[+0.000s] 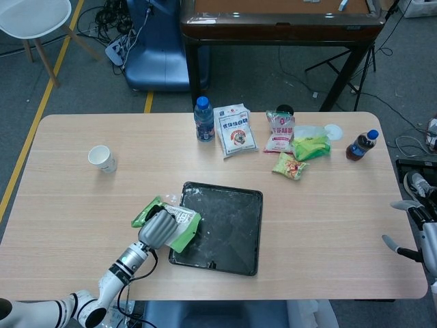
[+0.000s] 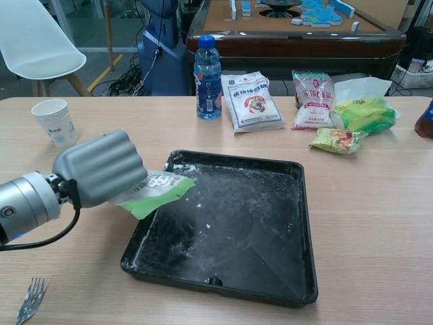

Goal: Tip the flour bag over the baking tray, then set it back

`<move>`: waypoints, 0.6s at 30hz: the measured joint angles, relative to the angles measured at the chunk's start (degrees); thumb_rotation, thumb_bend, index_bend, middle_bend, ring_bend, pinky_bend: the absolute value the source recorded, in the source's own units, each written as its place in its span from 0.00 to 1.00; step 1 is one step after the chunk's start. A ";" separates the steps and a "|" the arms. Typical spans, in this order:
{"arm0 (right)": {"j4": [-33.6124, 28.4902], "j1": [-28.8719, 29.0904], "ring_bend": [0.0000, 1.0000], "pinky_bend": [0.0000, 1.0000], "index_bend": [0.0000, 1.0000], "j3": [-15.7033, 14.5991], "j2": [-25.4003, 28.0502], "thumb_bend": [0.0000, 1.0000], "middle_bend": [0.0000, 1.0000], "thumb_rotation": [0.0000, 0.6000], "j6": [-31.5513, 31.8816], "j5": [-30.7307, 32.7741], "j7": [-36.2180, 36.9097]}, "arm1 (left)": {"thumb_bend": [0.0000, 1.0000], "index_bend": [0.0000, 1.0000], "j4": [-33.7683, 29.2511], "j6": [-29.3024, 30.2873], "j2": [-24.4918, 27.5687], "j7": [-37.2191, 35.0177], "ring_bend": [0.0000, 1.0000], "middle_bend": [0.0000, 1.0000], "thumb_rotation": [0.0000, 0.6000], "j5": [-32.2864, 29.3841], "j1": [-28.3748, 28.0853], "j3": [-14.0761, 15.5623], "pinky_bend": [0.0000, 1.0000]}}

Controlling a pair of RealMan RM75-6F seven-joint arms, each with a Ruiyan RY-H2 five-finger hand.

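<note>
One black baking tray (image 1: 232, 236) sits on the wooden table (image 1: 68, 171), dusted with white flour across its floor. One green and white flour bag (image 2: 159, 193) is in the left hand (image 2: 101, 169), whose fingers are curled tightly around it. The bag's open end reaches over the tray's left rim, tilted slightly downward in the chest view. In the head view the bag's other green end sticks out to the left of the hand, over the bare table.

The left arm comes in from the table's near-left edge, forearm angled up and toward the tray, the back of the hand facing the chest camera.

The right hand (image 1: 413, 229) is off the table's right edge, seen only partly in the head view. Its fingers seem spread with nothing in them, though the view is too cut off to be sure.

Along the far side there is one blue-capped water bottle (image 2: 207, 69), one white flour packet (image 2: 252, 101) propped up beside it, one pink and white packet (image 2: 312, 91), one bright green bag (image 2: 367, 114) with clear plastic behind it, and one small snack packet (image 2: 337, 140). One dark drink bottle (image 1: 360, 145) stands near the right end. One paper cup (image 2: 55, 122) stands at the far left. One fork (image 2: 28, 301) lies at the near-left edge.
</note>
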 measured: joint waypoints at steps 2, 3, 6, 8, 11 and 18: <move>0.09 -0.09 0.16 0.27 0.33 0.02 0.01 0.15 0.31 1.00 0.18 -0.02 0.15 | 0.35 0.59 -0.45 0.28 0.39 -2.19 0.71 0.74 1.00 -0.14 0.05 -0.40 0.89; 0.12 -0.14 0.16 0.27 0.32 0.04 0.03 0.15 0.31 1.00 0.25 -0.01 0.21 | 0.35 0.59 -0.60 0.50 0.61 -3.90 0.71 0.74 1.00 -0.11 0.09 -0.61 0.89; 0.19 -0.23 0.16 0.27 0.32 0.06 0.07 0.16 0.31 1.00 0.35 0.04 0.37 | 0.35 0.59 -0.67 1.28 1.00 -9.17 0.71 0.73 1.00 0.04 0.33 -1.11 0.89; 0.22 -0.22 0.16 0.27 0.32 0.06 0.04 0.16 0.31 1.00 0.31 0.01 0.40 | 0.35 0.59 -0.63 1.84 1.14 -12.98 0.71 0.73 1.00 0.01 0.61 -1.45 0.89; 0.25 -0.19 0.16 0.27 0.32 0.01 -0.01 0.16 0.31 1.00 0.24 -0.09 0.38 | 0.35 0.59 -0.37 2.94 1.33 -20.16 0.71 0.73 1.00 -0.17 1.25 -2.12 0.89; -0.01 -0.08 0.16 0.27 0.33 0.05 -0.07 0.16 0.31 1.00 0.19 -0.23 0.10 | 0.35 0.60 2.05 6.19 1.40 -40.03 0.71 0.74 1.00 -0.22 3.28 -3.61 0.89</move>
